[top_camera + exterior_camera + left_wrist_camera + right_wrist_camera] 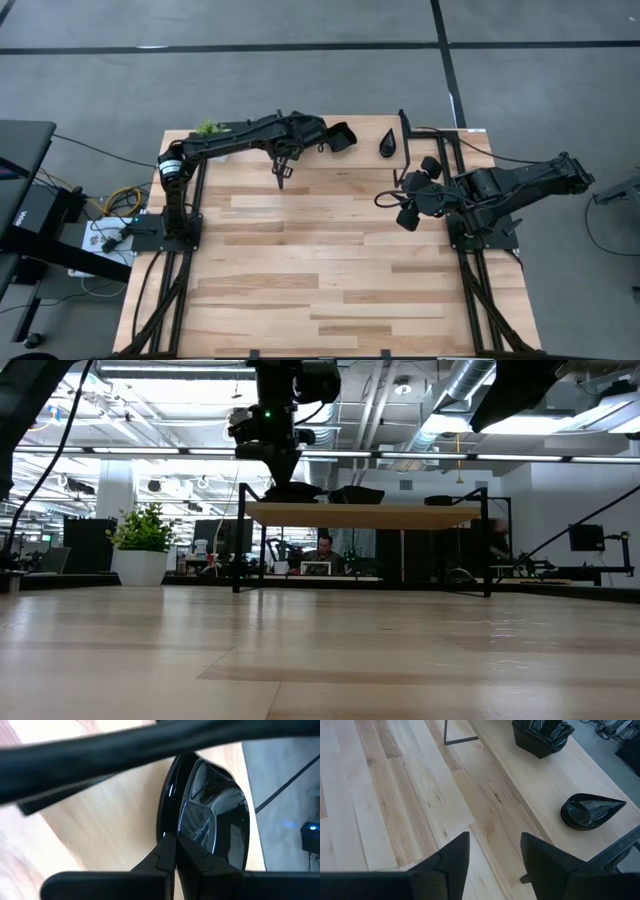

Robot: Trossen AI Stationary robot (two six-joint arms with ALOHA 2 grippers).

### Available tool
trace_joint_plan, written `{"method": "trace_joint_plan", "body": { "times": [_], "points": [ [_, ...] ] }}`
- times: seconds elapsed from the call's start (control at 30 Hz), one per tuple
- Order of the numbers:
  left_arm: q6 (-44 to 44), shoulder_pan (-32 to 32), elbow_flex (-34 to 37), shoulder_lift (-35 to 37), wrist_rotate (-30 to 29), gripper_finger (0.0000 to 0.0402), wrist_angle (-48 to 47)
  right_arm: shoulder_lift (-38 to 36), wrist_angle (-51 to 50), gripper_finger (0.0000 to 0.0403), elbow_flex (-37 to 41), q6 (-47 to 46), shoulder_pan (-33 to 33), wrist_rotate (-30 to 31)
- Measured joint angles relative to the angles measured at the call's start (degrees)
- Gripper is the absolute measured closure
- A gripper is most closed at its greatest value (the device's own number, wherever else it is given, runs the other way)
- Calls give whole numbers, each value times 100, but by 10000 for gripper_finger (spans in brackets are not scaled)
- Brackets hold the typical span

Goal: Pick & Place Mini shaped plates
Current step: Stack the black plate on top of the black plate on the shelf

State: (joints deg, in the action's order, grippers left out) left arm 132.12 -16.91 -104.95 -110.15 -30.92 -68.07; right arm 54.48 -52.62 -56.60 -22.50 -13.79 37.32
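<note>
- From above, a light wooden surface [330, 260] filled the middle of the scene, with a dark arm mounted at each side.
- A raised wooden shelf [360, 150] ran along the surface's 12 o'clock edge, standing on thin dark legs.
- The left claw [281, 172] hung over the shelf's front edge at about 11 o'clock on the surface, pointing down.
- In the left wrist view, the left claw [175, 851] was clenched, its two fingertips pressed together at the rim of a stack of oval plates [210, 815]. Whether it actually gripped a plate could not be told.
- A stack of wavy-edged square plates [341, 138] sat on the shelf near 12 o'clock, just beside the left arm's wrist.
- A stack of teardrop plates [388, 143] sat on the shelf at about 1 o'clock, apart from the square stack.
- The right claw [408, 196] hovered at about 2 o'clock, in front of the shelf and near the teardrop stack.
- The right wrist view showed the right claw [492, 851] released, fingers spread wide with bare wood between them, holding nothing.
- A small green plant [209, 128] stood beside the shelf at the surface's 10 o'clock corner.
- In the low view, a person [322, 547] was seated in the room beyond the surface.
</note>
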Motion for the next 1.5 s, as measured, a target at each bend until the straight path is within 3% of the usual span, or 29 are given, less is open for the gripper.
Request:
{"method": "trace_joint_plan", "body": {
  "times": [0.87, 1.5],
  "points": [
    [-316, -108, 0, 7, -20, 391, 39, 0, 2, 232, 2, 0, 1, 0],
    [-85, -118, 0, 7, 134, 391, 17, 0, 1, 230, 0, 1, 0, 0]
  ]
}}
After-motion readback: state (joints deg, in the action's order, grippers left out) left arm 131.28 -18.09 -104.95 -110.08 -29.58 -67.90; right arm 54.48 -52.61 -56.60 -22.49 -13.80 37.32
